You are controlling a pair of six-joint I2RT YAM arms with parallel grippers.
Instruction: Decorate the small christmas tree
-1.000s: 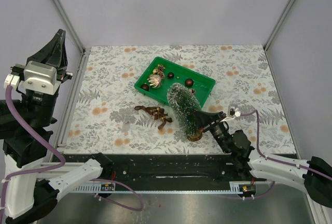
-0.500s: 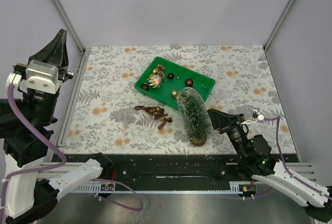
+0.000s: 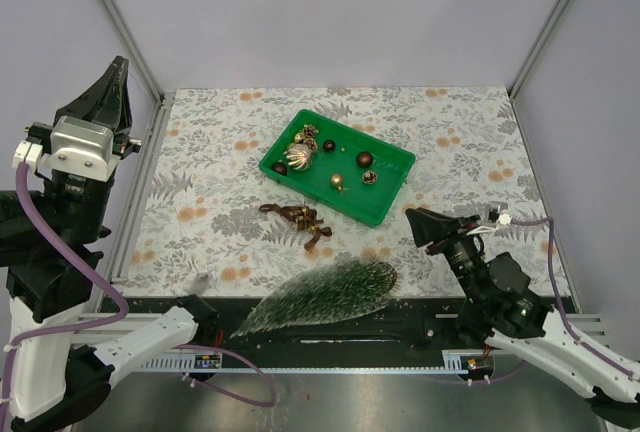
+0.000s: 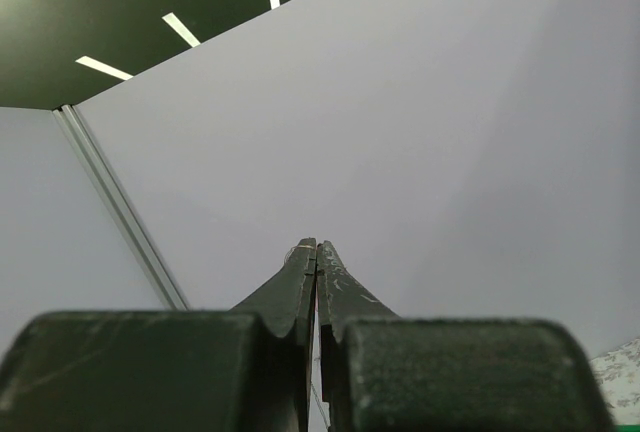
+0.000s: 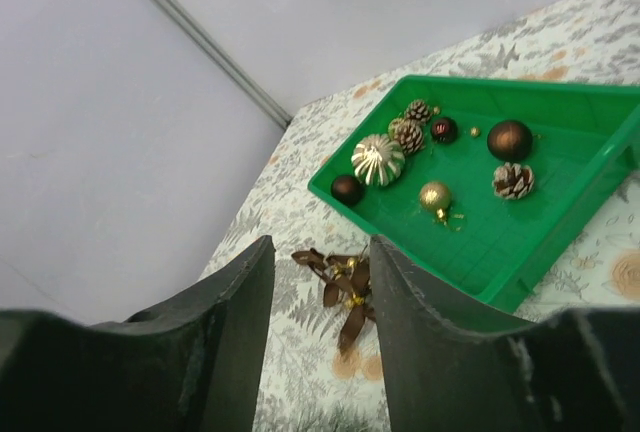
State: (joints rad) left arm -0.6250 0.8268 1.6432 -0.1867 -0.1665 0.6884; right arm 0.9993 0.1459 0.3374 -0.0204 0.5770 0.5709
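Note:
The small christmas tree (image 3: 320,297) lies on its side, blurred, across the table's near edge, tip pointing left and nothing holding it. My right gripper (image 3: 418,225) (image 5: 320,247) stands open and empty to the right of it, aimed at the brown ribbon bows (image 3: 300,220) (image 5: 345,287). The green tray (image 3: 385,187) (image 5: 470,247) holds a ribbed gold ball (image 5: 378,159), brown balls (image 5: 510,139), a small gold ball (image 5: 435,196) and pine cones (image 5: 513,180). My left gripper (image 3: 112,77) (image 4: 316,244) is shut and empty, raised high at the far left, facing the wall.
A floral cloth (image 3: 200,182) covers the table. A black rail (image 3: 400,327) runs along the near edge, partly under the fallen tree. Grey walls with metal frame posts (image 3: 115,17) close in the back and sides.
My right gripper opened, let go of the tree and pulled back to the right. The tree went from leaning upright beside the tray to lying flat at the near edge.

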